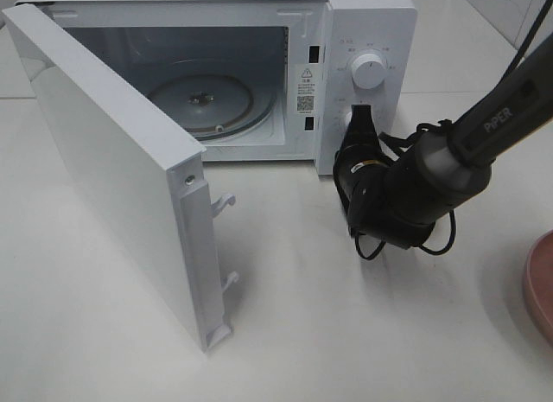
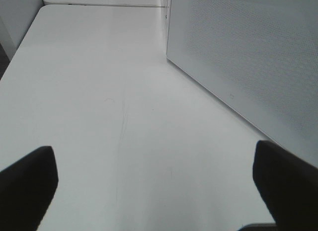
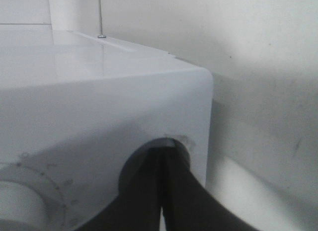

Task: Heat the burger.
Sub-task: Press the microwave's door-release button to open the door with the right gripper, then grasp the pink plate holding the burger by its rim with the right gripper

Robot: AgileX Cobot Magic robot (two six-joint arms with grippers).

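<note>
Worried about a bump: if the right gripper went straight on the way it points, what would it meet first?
The lower knob on the microwave: the right gripper points straight into it, shut tips seemingly there already, though actual contact is hard to tell.

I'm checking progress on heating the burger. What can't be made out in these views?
Burger: in no view.
Plate: exterior high, cut off by the right edge; contents unseen.
Lower knob: exterior high and right wrist, mostly hidden by the right gripper; setting unreadable.
Dial markings: exterior high, too small.
Left gripper: left wrist only, mostly beyond the frame edge.
</note>
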